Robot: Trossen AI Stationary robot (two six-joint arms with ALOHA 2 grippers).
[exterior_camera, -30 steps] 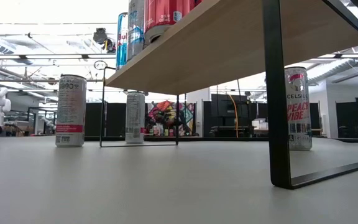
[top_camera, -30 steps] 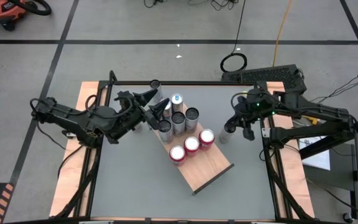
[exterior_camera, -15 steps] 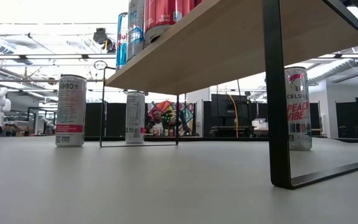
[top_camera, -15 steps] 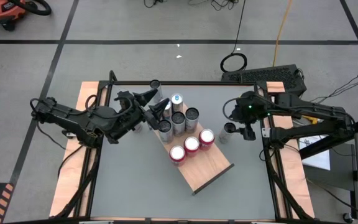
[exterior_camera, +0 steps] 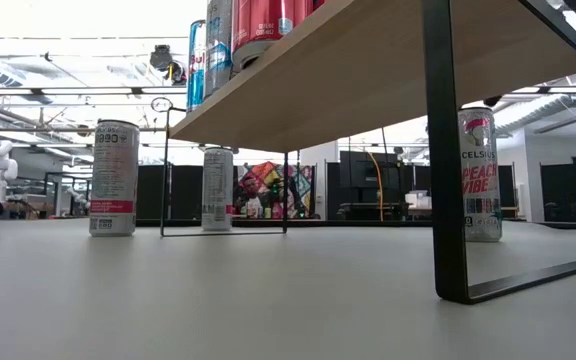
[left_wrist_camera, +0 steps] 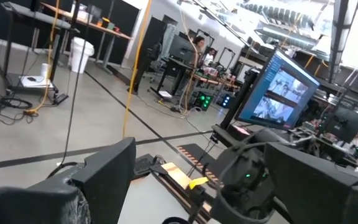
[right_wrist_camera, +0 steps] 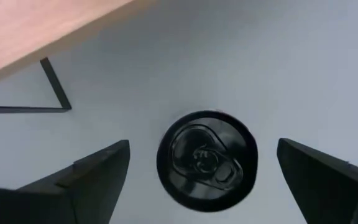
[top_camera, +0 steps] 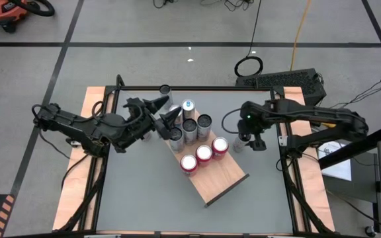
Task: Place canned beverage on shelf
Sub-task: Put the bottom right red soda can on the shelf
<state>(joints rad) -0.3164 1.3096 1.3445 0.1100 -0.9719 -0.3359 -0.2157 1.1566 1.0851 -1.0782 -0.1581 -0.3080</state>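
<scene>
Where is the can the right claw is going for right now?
The black-topped Celsius can stands upright on the grey table, just right of the light-brown wooden shelf, directly beneath the open right claw.

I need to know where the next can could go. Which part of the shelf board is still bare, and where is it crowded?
The shelf is bare on its near end, from the row of three red cans to the board's lower corner. The far end is crowded with dark-topped cans, and the open left gripper hovers there. The open right gripper hangs over a can on the table.
</scene>
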